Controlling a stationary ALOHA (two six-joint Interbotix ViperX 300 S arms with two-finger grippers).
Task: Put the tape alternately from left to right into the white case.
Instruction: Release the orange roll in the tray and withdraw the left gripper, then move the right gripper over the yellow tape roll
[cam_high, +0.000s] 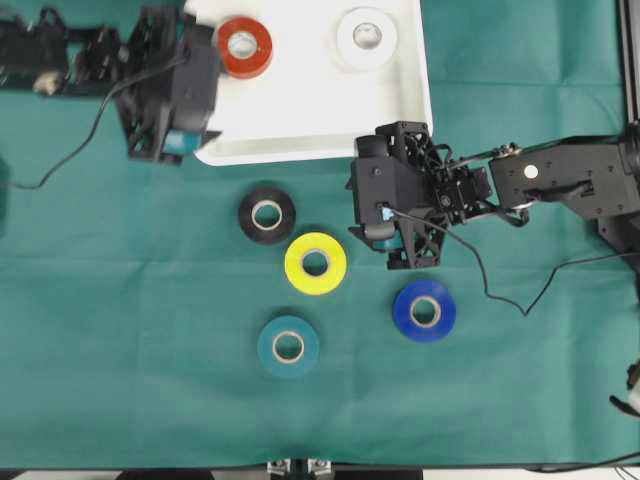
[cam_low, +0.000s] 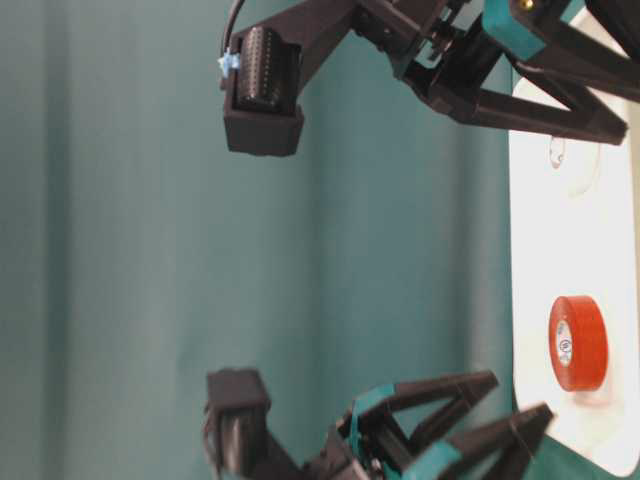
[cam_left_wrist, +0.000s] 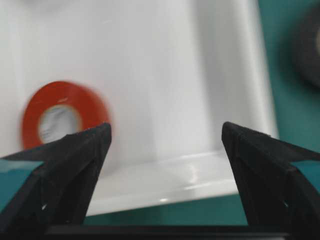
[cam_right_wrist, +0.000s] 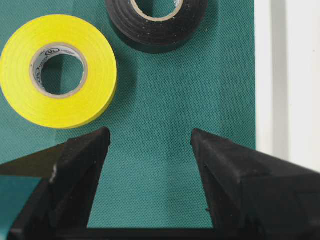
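Already the orange-red roll (cam_high: 245, 47) and white roll (cam_high: 366, 37) lie in the white case (cam_high: 320, 110); black (cam_high: 266, 214), yellow (cam_high: 316, 263), teal (cam_high: 288, 346) and blue (cam_high: 424, 311) rolls wait on the worktop (cam_high: 120, 330). Both the left hand (cam_left_wrist: 165, 150) and right hand (cam_right_wrist: 150, 150) are spread and empty. Such rolls look light and stiff, best pinched across the outer rim.

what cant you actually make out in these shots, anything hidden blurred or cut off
- Left wrist view: the orange-red roll is motion-blurred, its lower edge hidden behind a gripper finger.
- Right wrist view: the black roll is cut off by the top edge.
- Table-level view: the white roll in the white case is washed out against it; the rolls on the cloth are out of frame.
- Overhead view: the case's left rim is hidden under the left gripper.
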